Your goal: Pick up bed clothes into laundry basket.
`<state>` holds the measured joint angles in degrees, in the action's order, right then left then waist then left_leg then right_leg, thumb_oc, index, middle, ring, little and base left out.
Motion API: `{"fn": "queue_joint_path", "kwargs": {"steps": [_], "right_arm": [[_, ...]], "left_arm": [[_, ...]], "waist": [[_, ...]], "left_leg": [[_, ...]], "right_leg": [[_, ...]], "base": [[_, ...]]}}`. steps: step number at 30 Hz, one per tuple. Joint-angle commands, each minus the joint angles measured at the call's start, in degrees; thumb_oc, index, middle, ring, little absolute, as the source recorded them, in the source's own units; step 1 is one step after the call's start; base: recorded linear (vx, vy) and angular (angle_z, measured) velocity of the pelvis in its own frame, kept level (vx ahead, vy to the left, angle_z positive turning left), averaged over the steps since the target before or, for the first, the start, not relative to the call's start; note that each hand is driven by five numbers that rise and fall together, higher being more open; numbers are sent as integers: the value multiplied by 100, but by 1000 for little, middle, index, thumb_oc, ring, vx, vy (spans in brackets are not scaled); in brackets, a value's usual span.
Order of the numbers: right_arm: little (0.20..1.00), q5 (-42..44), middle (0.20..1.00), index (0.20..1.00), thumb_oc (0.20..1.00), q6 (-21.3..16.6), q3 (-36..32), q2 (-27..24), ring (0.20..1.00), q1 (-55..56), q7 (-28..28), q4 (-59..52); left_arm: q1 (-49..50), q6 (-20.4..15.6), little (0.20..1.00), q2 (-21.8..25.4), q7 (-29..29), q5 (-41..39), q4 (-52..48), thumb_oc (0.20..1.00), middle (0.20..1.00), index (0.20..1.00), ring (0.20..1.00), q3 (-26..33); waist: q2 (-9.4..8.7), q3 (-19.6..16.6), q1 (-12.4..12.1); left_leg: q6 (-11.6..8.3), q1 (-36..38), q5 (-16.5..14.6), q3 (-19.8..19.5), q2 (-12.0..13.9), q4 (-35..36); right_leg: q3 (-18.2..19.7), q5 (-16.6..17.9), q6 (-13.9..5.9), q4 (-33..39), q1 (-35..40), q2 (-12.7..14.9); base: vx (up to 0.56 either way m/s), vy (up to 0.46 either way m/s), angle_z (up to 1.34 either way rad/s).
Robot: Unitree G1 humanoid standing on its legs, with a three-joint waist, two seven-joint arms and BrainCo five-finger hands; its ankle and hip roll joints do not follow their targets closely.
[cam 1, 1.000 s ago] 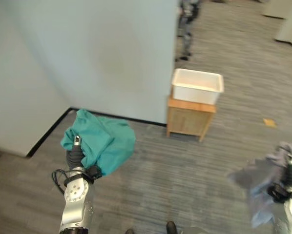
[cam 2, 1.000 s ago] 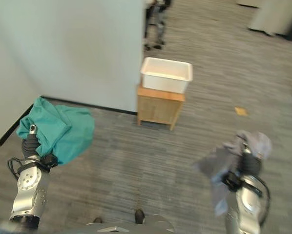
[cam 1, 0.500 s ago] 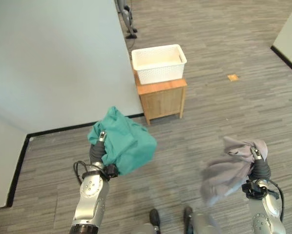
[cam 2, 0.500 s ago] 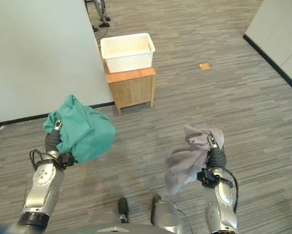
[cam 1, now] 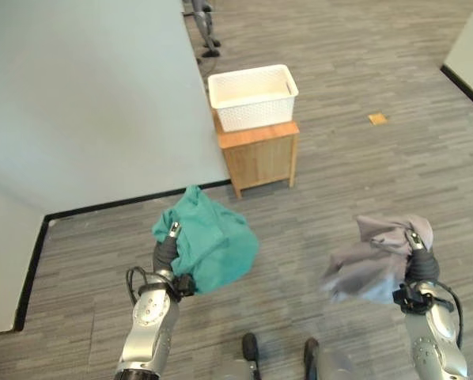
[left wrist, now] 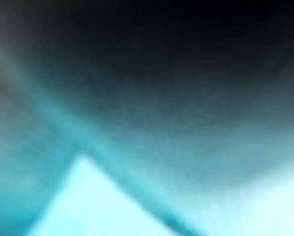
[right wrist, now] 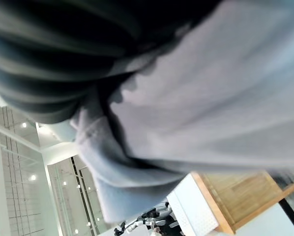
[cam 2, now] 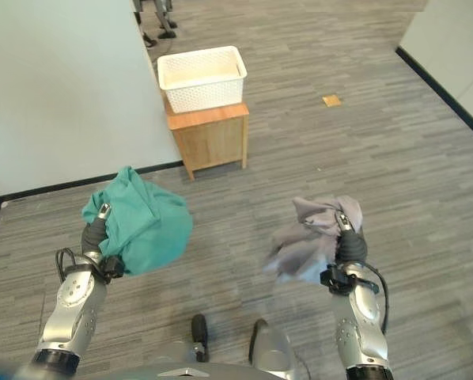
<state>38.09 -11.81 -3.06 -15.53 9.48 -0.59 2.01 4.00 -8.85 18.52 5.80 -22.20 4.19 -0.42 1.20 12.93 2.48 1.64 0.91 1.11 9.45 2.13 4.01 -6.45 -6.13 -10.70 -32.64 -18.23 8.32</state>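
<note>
At lower left my left hand (cam 1: 166, 247) grips a bundled teal cloth (cam 1: 213, 245) above the floor. A white laundry basket (cam 1: 252, 96) sits on a wooden cabinet (cam 1: 257, 157) at upper centre, beside a pale wall (cam 1: 86, 95). At lower right my right hand (cam 2: 346, 241) clutches a grey cloth (cam 2: 308, 237).

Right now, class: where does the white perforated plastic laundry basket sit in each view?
Left eye view: white perforated plastic laundry basket upper centre, on the small wooden cabinet.
Right eye view: upper centre-left, on the same cabinet.
Left wrist view: not in it.
Right wrist view: by the lower edge.
Shared landmark: the cabinet.
</note>
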Motion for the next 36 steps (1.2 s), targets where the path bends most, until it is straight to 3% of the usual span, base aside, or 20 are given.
{"fn": "queue_joint_path", "kwargs": {"steps": [1,5,8,11,12,13,15,17,19,21,23,26,27,29,30,31,32,33,34,36], "right_arm": [[200,-97,200,200,200,-259,-188,59,200,-196,137,-553],[200,-56,200,200,200,-375,-285,141,200,-162,22,-548],[200,60,200,200,200,-392,-199,93,200,-238,65,-554],[200,293,200,200,200,-394,68,-77,200,-471,134,-380],[200,296,200,200,200,-396,68,-76,200,-478,136,-375],[200,450,200,200,200,-445,192,-167,200,-643,96,-324],[200,379,200,200,200,-466,165,-288,200,-634,2,-332],[200,356,200,200,200,-435,54,-376,200,-604,-31,-356],[200,412,200,200,200,-442,-87,-515,200,-694,-87,-357],[200,323,200,200,200,-424,-203,-601,200,-685,-26,-483],[200,76,200,200,200,-368,-214,-605,200,-628,37,-536],[200,-25,200,200,200,-344,-186,-587,200,-681,39,-539],[200,-81,200,200,200,-298,-62,-495,200,-804,96,-535],[200,-100,200,200,200,-284,29,-418,200,-807,146,-548],[200,-199,200,200,200,-273,133,-332,200,-860,164,-473],[200,-203,200,200,200,-257,242,-216,200,-939,127,-453],[200,-188,200,200,200,-228,244,-168,200,-945,149,-466],[200,-187,200,200,200,-226,245,-171,200,-948,149,-467],[200,-350,200,200,200,-232,255,-163,200,-973,94,-400],[200,-429,200,200,200,-169,224,-191,200,-949,67,-449]], "left_arm": [[-200,-356,200,339,-115,-66,-447,200,200,200,200,259],[-611,-402,200,350,-58,0,-245,200,200,200,200,74],[-704,-416,200,345,-64,-17,-291,200,200,200,200,106],[-614,-414,200,277,-38,-100,-283,200,200,200,200,170],[-618,-413,200,280,-38,-101,-283,200,200,200,200,172],[-583,-366,200,247,-7,-253,-351,200,200,200,200,179],[-600,-353,200,269,-81,-305,-423,200,200,200,200,97],[-604,-347,200,247,-112,-319,-454,200,200,200,200,87],[-645,-333,200,160,-98,-385,-400,200,200,200,200,-6],[-613,-337,200,137,-195,-349,-295,200,200,200,200,-95],[-473,-361,200,119,-278,-270,-301,200,200,200,200,-106],[-459,-373,200,109,-275,-210,-343,200,200,200,200,-81],[-401,-407,200,138,-287,-172,-432,200,200,200,200,-4],[-357,-412,200,157,-244,-120,-473,200,200,200,200,31],[-361,-384,200,179,-202,-61,-463,200,200,200,200,41],[-395,-332,200,262,-121,42,-569,200,200,200,200,49],[-393,-313,200,303,-111,51,-625,200,200,200,200,60],[-393,-309,200,299,-111,52,-630,200,200,200,200,64],[-408,-342,200,337,-152,-19,-602,200,200,200,200,-42],[-431,-346,200,367,-158,-10,-591,200,200,200,200,-63]], "waist": [[-103,-82,92],[-151,-173,413],[-197,-273,411],[-172,-376,280],[-183,-386,299],[-418,-252,99],[-602,-44,-155],[-639,37,-256],[-610,52,-372],[-547,-53,-575],[-449,-286,-830],[-482,-440,-855],[-546,-614,-887],[-600,-684,-916],[-697,-740,-1052],[-783,-720,-1108],[-669,-667,-1060],[-687,-673,-1055],[-351,-543,-780],[-302,-520,-634]], "left_leg": [[-356,829,-602,-153,223,71],[-804,1485,-942,-206,650,99],[-934,1555,-830,-210,847,84],[-1025,971,990,-424,1614,-2034],[-1029,932,1007,-452,1605,-2042],[-885,268,1470,-690,1697,-3916],[-667,-529,1293,-977,1477,-5027],[-655,-1036,1099,-982,1311,-5244],[-691,-1782,860,-715,1173,-4824],[-814,-2196,888,-27,1014,-3456],[-704,-2272,1058,795,503,-1718],[-666,-1997,1112,1511,255,-1109],[-325,-1523,625,1772,99,-872],[-179,-1350,481,1711,-30,-817],[-2,-1199,516,1780,-90,-684],[276,-778,211,1711,-286,-570],[332,-518,152,1606,-226,-455],[346,-532,161,1611,-255,-440],[382,-78,63,1280,-87,-276],[365,81,40,1063,-125,-185]], "right_leg": [[-123,1096,-92,1748,74,192],[-167,1558,-220,3193,-109,512],[-293,1579,-181,3193,85,440],[-473,1123,409,2759,523,-204],[-488,1139,419,2770,510,-192],[-395,834,835,2773,931,-378],[-148,636,1057,2887,1309,-459],[-109,560,1082,2985,1531,-470],[-212,460,982,3245,1991,-470],[-294,279,899,3453,2455,-555],[-244,82,806,3532,2881,-822],[-214,-105,761,3537,3212,-896],[-259,-292,664,3407,3319,-838],[-311,-322,585,3211,3342,-751],[-356,23,450,2759,3217,-649],[-512,1242,-240,919,2758,-244],[-510,1551,-328,-19,2307,-181],[-501,1513,-333,-105,2249,-147],[-506,1421,-167,-972,1443,-211],[-524,1200,-92,-925,1206,-167]], "base": [[541,-251,21],[469,-268,43],[352,-329,-2],[342,-448,-17],[442,-623,-27],[407,-602,-33],[386,-508,-57],[357,-258,-15],[585,-243,66],[764,-106,63],[750,-57,11],[555,-38,0],[780,23,-4],[434,36,-6],[389,81,-6],[544,117,20],[434,133,27],[451,44,57],[438,-13,57],[444,-82,108]]}}
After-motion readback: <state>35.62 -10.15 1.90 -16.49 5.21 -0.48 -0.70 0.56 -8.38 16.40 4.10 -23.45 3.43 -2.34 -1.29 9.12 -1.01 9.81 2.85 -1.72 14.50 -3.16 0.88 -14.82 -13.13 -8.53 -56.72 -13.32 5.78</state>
